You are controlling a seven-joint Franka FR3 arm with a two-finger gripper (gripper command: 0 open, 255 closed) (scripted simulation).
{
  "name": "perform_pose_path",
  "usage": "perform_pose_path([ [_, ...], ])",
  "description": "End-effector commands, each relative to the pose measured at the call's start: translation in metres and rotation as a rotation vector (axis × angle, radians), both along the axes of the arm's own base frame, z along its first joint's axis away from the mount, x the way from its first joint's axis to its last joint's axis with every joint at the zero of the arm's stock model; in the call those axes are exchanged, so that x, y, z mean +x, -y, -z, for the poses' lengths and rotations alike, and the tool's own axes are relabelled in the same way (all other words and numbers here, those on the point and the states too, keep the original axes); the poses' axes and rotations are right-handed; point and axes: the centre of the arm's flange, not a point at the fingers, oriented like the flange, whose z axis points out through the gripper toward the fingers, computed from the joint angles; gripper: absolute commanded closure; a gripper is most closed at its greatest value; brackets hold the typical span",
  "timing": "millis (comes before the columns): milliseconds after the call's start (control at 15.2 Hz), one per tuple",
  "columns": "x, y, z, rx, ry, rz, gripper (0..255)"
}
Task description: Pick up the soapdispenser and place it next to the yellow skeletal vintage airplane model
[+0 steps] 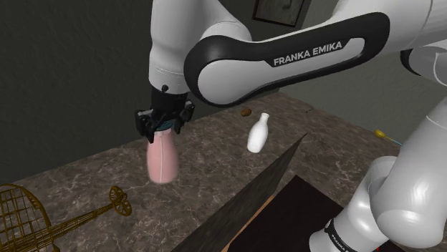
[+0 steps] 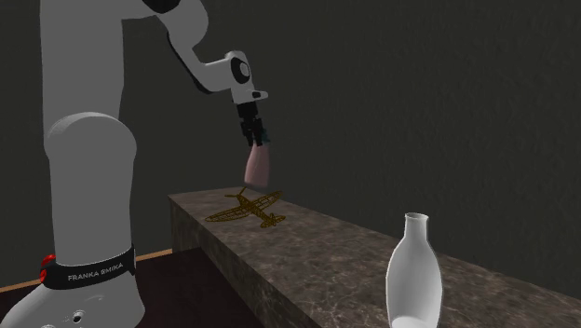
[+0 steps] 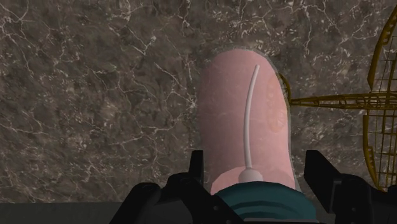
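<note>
Soap dispenser [image 1: 162, 159] clasped at its top by tool [image 1: 165, 129], arm pointing straight down over counter [image 1: 215, 172], airplane model [image 2: 247, 208] near.

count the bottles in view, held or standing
2: a pink soap dispenser clasped in the pincer above the counter, and a white bottle standing on it, toward the shoulder view's right.

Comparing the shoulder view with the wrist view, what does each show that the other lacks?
Shoulder view adds: a white bottle and a small brown object beyond it. Wrist view adds: the thin tube inside the pink soap dispenser. Shared: the gripper shut on that dispenser, the yellow airplane model, the marbled counter.
</note>
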Motion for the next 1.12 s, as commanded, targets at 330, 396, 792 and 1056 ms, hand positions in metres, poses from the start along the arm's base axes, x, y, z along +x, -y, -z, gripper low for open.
perform_pose_path([
  [330, 0.000, 0.000, 0.036, 0.001, 0.001, 0.000, 255],
  [396, 0.000, 0.000, 0.041, 0.001, 0.001, 0.000, 255],
  [792, 0.000, 0.000, 0.073, 0.001, 0.001, 0.000, 255],
  [1056, 0.000, 0.000, 0.094, 0.001, 0.001, 0.000, 255],
])
